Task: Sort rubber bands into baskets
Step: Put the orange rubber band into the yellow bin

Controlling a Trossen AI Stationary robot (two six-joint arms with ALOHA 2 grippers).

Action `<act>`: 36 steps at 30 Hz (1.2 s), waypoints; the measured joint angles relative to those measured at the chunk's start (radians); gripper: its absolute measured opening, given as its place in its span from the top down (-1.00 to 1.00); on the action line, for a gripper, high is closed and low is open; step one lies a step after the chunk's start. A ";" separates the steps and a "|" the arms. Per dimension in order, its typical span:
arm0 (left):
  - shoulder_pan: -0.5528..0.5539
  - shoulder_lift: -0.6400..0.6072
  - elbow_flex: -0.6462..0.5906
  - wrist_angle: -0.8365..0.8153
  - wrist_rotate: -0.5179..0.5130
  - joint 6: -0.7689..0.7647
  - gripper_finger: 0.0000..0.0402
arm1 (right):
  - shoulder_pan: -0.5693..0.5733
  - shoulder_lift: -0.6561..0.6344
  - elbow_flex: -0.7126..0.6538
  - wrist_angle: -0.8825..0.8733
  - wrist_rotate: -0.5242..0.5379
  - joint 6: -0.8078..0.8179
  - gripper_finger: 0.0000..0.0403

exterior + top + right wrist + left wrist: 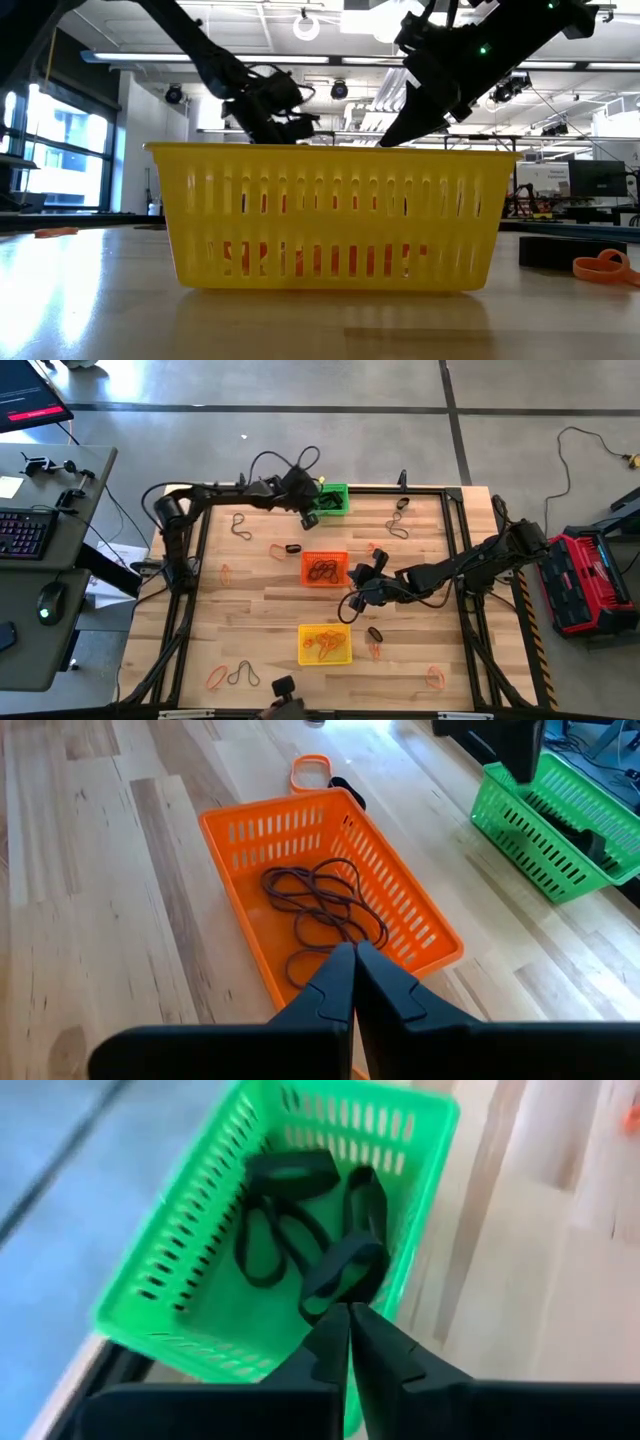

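Observation:
Three mesh baskets stand in a row down the table's middle: green (334, 498) at the far edge, orange (325, 568) in the centre, yellow (324, 644) nearest. My left gripper (349, 1312) is shut above the green basket's (200, 1280) near rim, and several thick black rubber bands (330, 1230) lie on the basket's floor beyond its tips. My right gripper (354, 952) is shut over the right end of the orange basket (240, 840), which holds thin dark bands (325, 905). I see nothing between either pair of fingers. Orange bands (322, 643) lie in the yellow basket.
Loose bands lie scattered on the wood: orange ones (225, 572) (435, 678) (311, 767), thin dark ones (240, 525) (400, 526), thick black ones (292, 548) (375, 633). A dark frame (455, 540) borders the table. A camera mount (283, 686) sits at the near edge.

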 joint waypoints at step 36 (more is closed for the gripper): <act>-0.414 -0.767 -0.784 0.603 -0.008 -0.196 1.00 | -0.073 0.000 0.000 -0.003 -0.101 0.000 1.00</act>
